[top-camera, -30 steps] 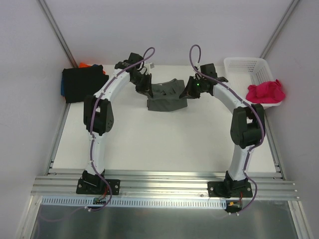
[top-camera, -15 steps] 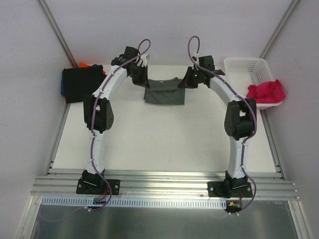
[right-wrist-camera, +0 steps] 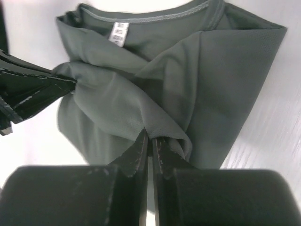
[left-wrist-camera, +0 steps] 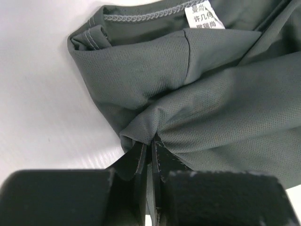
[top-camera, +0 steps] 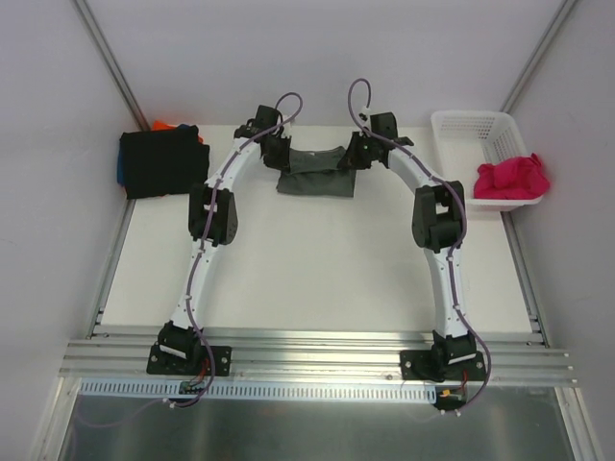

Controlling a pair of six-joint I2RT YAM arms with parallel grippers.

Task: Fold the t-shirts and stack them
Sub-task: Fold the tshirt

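A dark grey t-shirt (top-camera: 315, 175) lies half folded at the far middle of the table, collar and label away from me. My left gripper (top-camera: 283, 159) is shut on its left side (left-wrist-camera: 197, 108), the cloth pinched between the fingertips (left-wrist-camera: 149, 143). My right gripper (top-camera: 348, 158) is shut on its right side (right-wrist-camera: 155, 89), a fold bunched at the fingertips (right-wrist-camera: 150, 136). The left gripper's fingers (right-wrist-camera: 33, 89) show at the left of the right wrist view. A magenta-pink t-shirt (top-camera: 514, 177) hangs crumpled over the basket's near end. A stack of folded t-shirts (top-camera: 160, 159), black on top with blue and orange edges, sits far left.
The white lattice basket (top-camera: 476, 132) stands at the far right corner. Metal frame rails run along the table's left and right edges and across the near edge, where both arm bases (top-camera: 187, 353) are bolted.
Both grippers have carried the grey shirt's near edge away from me toward its collar, folding it shorter. The arms have stretched further back and drawn closer together.
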